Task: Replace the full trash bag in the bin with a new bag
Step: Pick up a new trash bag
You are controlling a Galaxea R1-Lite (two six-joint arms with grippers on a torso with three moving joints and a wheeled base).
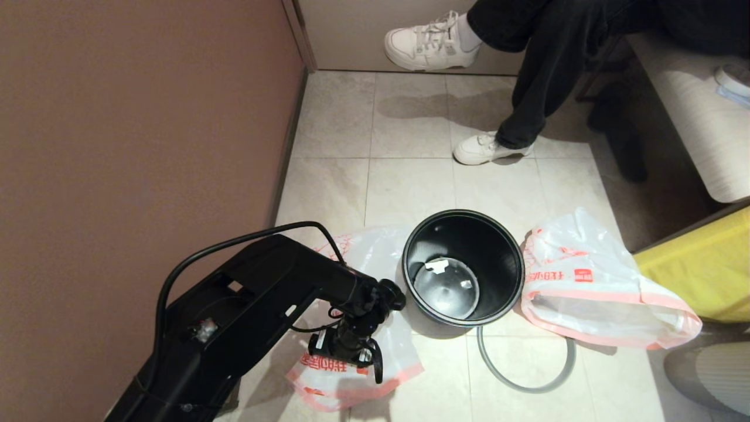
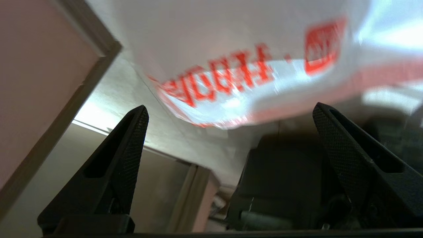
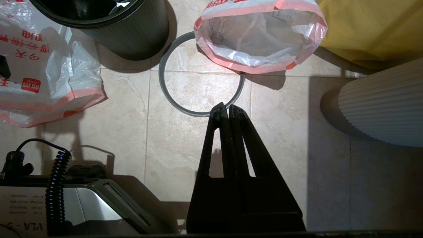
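Your left gripper [image 1: 366, 357] hovers, jaws wide, over the limp white red-printed plastic bag [image 1: 375, 258] beside the round black plastic bin [image 1: 463, 266]. Your right gripper [image 3: 224, 109] is parked, jaws pressed together and empty.

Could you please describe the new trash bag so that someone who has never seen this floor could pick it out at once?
Find the round black bin standing on the tiled floor. The new bag lies flat on the bin's left, under the open left gripper. Unlike the bulky full trash bag on the bin's right, it is limp and shows no contents.
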